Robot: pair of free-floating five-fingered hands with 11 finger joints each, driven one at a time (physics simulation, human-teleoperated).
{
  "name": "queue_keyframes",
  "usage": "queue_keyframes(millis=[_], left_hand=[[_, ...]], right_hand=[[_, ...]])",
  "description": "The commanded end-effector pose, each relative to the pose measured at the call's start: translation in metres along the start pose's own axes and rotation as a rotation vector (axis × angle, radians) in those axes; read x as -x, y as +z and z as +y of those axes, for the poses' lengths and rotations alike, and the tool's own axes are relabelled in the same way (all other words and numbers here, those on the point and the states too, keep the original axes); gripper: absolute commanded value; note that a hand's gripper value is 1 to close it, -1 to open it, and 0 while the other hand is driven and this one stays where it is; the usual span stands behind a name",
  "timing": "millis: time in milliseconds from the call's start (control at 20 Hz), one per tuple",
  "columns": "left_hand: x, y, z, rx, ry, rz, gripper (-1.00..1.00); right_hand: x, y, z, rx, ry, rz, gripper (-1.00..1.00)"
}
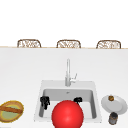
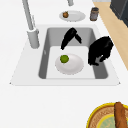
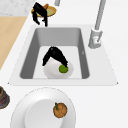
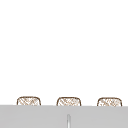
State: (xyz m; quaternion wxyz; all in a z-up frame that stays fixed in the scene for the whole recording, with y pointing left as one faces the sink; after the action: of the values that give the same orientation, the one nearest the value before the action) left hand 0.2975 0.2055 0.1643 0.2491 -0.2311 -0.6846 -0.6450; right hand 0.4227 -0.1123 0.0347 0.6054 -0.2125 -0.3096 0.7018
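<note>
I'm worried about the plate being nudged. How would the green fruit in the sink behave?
The green fruit looks round and smooth, so it would probably roll easily. It sits off-centre on the white plate, so a push may send it off the rim. The right hand beside it might block one side.

Four fixed cameras around one sink (image 1: 67,100)
Front faces the faucet (image 1: 68,72); both side views look down along the basin from close; upper view shares that faucet's tip

The white counter (image 1: 22,75) carries a sink (image 1: 40,100) at its middle — a yellow plate toward its left edge, a plate (image 1: 117,106) and jar (image 1: 113,118) toward its right.
</note>
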Motion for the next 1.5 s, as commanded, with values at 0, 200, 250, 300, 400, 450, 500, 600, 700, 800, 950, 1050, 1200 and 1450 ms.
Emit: queue_keyframes(millis=[0,200,250,300,400,450,500,600,700,800,950,1050,1200,1450], left_hand=[[0.0,0.0,0.0,0.0,0.0,0.0,0.0],[0.0,0.0,0.0,0.0,0.0,0.0,0.0],[0.0,0.0,0.0,0.0,0.0,0.0,0.0],[0.0,0.0,0.0,0.0,0.0,0.0,0.0],[0.0,0.0,0.0,0.0,0.0,0.0,0.0],[0.0,0.0,0.0,0.0,0.0,0.0,0.0],[0.0,0.0,0.0,0.0,0.0,0.0,0.0],[0.0,0.0,0.0,0.0,0.0,0.0,0.0],[0.0,0.0,0.0,0.0,0.0,0.0,0.0],[0.0,0.0,0.0,0.0,0.0,0.0,0.0],[0.0,0.0,0.0,0.0,0.0,0.0,0.0],[0.0,0.0,0.0,0.0,0.0,0.0,0.0],[0.0,0.0,0.0,0.0,0.0,0.0,0.0],[0.0,0.0,0.0,0.0,0.0,0.0,0.0]], right_hand=[[-0.001,-0.023,0.006,0.021,0.062,-0.052,-1.0],[-0.006,-0.02,0.01,-0.016,0.009,-0.027,-1.0],[-0.005,-0.023,0.012,-0.002,0.002,-0.037,-1.0],[-0.004,-0.027,0.01,-0.002,0.001,-0.046,-1.0],[-0.005,-0.042,0.005,-0.005,-0.005,-0.042,-1.0],[-0.007,-0.049,0.004,-0.008,-0.005,-0.042,-1.0],[-0.008,-0.056,0.004,-0.003,-0.006,-0.042,-1.0],[-0.007,-0.063,0.013,0.027,0.013,-0.05,-1.0],[-0.011,-0.063,0.015,-0.021,-0.001,-0.047,-1.0],[-0.017,-0.072,0.019,-0.009,-0.001,-0.045,-1.0],[-0.02,-0.086,0.015,-0.013,0.002,-0.038,-1.0],[-0.027,-0.093,0.014,-0.026,0.002,-0.031,-1.0],[-0.03,-0.1,0.018,-0.039,-0.001,-0.032,-1.0],[-0.03,-0.112,0.026,-0.017,0.006,-0.051,-1.0]])
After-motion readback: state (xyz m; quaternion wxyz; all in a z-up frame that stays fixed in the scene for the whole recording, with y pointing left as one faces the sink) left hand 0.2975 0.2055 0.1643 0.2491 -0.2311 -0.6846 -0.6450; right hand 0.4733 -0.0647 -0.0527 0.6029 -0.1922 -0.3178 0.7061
